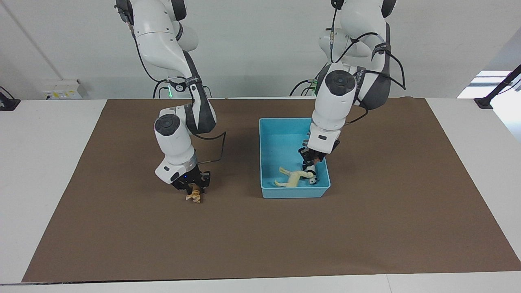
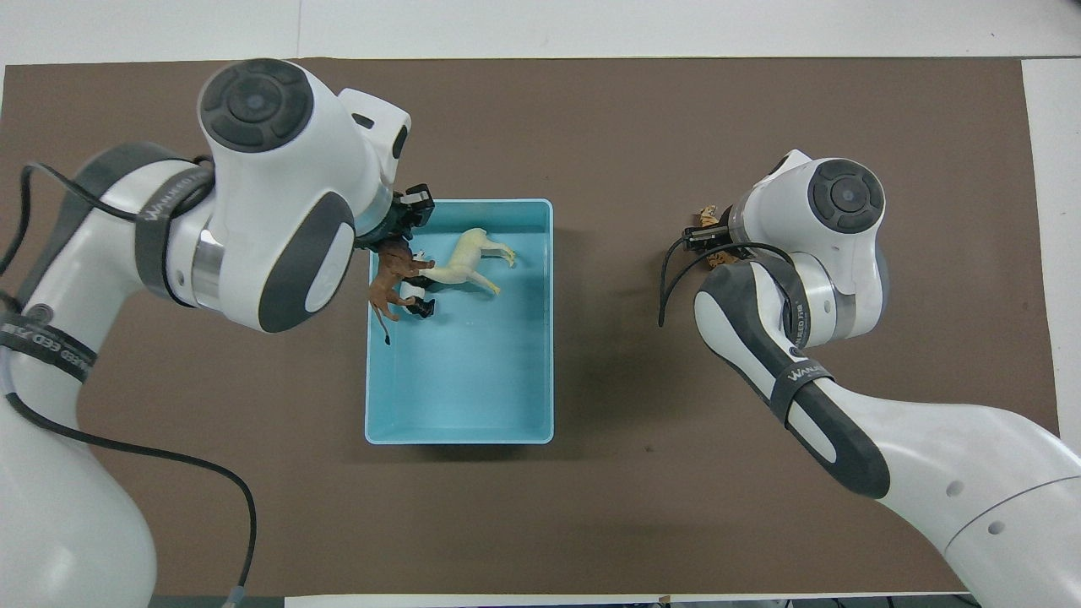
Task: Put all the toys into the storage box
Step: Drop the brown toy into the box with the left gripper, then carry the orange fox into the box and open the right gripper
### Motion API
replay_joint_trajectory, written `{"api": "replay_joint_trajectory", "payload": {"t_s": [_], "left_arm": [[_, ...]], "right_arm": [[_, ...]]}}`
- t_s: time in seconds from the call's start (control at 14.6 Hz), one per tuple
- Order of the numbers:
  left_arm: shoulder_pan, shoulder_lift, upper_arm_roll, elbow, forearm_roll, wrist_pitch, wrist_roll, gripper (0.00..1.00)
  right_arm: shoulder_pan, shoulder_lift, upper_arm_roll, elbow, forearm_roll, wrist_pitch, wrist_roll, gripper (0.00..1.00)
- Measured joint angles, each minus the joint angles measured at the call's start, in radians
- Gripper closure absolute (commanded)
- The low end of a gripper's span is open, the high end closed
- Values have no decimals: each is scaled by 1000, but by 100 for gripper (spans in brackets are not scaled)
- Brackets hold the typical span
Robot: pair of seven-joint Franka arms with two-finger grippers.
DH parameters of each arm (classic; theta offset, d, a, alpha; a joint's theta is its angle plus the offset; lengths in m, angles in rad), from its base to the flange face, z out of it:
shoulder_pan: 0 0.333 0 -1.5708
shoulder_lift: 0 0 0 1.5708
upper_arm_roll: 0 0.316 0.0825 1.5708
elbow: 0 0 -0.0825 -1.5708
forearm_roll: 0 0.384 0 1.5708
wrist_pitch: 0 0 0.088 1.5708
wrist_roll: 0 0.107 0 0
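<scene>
Toys number four: cream horse (image 2: 469, 259) and panda (image 2: 415, 302) are lying in the storage box (image 2: 460, 397); the left tool (image 2: 404, 245) is hanging over them, gripping the brown lion (image 2: 390, 280). The right tool (image 1: 194, 190) is closing on the tiger (image 1: 194, 197) on the worktop (image 1: 260, 236).

The light blue storage box (image 2: 460, 380) sits mid-mat. Inside it, toward twelve o'clock in the overhead view, the cream horse (image 2: 469, 257) is laid on its side, the panda (image 2: 415, 302) at its eight o'clock. The brown lion (image 2: 390, 283) is held over the rim. The tiger (image 1: 194, 197) is gripped at three o'clock of the box.
</scene>
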Motion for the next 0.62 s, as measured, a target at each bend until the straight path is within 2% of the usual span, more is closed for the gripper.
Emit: {"api": "replay_joint_trajectory", "payload": {"t_s": [0.07, 0.14, 0.34, 0.48, 0.62], "left_arm": [[-5, -16, 0, -57, -2, 53, -5, 0], [-5, -29, 2, -91, -4, 73, -6, 0], [2, -72, 16, -73, -5, 29, -1, 0], [41, -129, 27, -32, -5, -50, 70, 0], [111, -202, 33, -14, -5, -153, 219, 0]], "right_arm": [[-1, -6, -2, -7, -2, 4, 0, 100], [-2, -6, -2, -9, -2, 7, 0, 100], [-9, -8, -1, 18, -2, -29, 0, 100], [-17, -15, -1, 118, 14, -155, 6, 100], [-13, -29, 9, 254, 83, -291, 85, 100]]}}
